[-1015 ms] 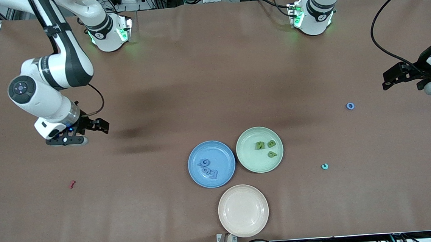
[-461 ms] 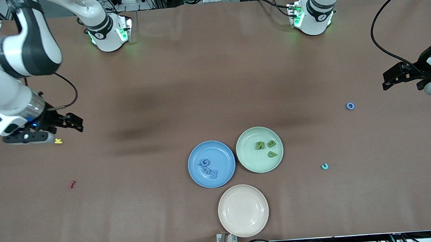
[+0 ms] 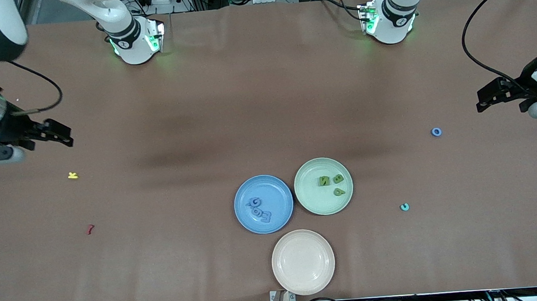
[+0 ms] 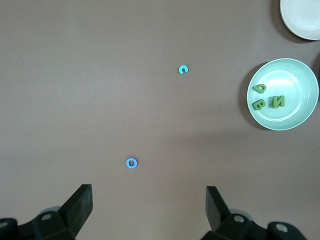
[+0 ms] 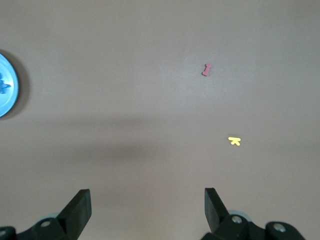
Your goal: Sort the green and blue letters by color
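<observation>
Several blue letters [image 3: 259,210] lie in the blue plate [image 3: 276,191]. Three green letters [image 3: 331,184] [image 4: 267,98] lie in the pale green plate [image 3: 313,199] [image 4: 296,118] beside it. A loose blue ring-shaped letter [image 3: 436,132] [image 4: 131,163] lies on the table toward the left arm's end, just ahead of my open, empty left gripper [image 3: 481,99] [image 4: 149,200]. A teal C [image 3: 404,207] [image 4: 183,69] lies nearer the front camera. My right gripper [image 3: 64,133] [image 5: 148,202] hangs open and empty over bare table at the right arm's end.
An empty cream plate [image 3: 303,262] [image 4: 302,20] sits nearest the front camera. A tiny yellow letter [image 3: 72,175] [image 5: 234,141] and a red squiggle [image 3: 90,229] [image 5: 206,70] lie at the right arm's end. The blue plate's rim [image 5: 6,85] shows in the right wrist view.
The right arm has swung away from the plates toward its end of the table, uncovering the yellow letter. The left arm has not moved. Both grippers stayed open.
</observation>
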Controlling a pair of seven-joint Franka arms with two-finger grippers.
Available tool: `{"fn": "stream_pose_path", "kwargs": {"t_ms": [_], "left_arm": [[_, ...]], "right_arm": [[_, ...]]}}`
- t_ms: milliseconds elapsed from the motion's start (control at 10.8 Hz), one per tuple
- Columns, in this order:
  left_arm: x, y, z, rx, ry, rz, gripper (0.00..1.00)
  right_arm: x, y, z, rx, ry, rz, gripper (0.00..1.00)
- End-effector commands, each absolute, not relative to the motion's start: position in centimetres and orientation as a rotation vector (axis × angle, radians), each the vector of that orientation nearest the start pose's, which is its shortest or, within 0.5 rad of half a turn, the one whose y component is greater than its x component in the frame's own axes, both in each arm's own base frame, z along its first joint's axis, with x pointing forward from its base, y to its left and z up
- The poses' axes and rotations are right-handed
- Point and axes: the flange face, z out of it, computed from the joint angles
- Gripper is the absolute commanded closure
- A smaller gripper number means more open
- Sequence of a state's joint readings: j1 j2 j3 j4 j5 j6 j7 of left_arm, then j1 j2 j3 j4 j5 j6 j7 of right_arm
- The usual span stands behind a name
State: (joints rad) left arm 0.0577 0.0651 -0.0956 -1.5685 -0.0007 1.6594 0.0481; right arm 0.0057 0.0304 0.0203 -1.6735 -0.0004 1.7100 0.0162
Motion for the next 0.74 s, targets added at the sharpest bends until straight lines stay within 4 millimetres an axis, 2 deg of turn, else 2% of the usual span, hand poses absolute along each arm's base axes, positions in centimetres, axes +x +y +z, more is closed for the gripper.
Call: {"fn": "stream_pose_path", "kwargs": {"t_ms": [0, 92, 646], "left_arm": [[58.3, -2.0, 60.0, -3.167, 0.106, -0.056, 0.0], [58.3, -1.9, 60.0, -3.167, 0.104, -0.056, 0.0], [58.3, -1.9, 60.0, -3.169, 0.106, -0.057, 0.0]], "right_arm": [[56.7, -0.7, 62.0, -3.146, -0.075, -0.009, 0.0], [56.6, -1.4, 62.5, -3.141, -0.068, -0.022, 0.0], [56.7, -1.4, 63.2, -3.121, -0.046, -0.049, 0.0]]}}
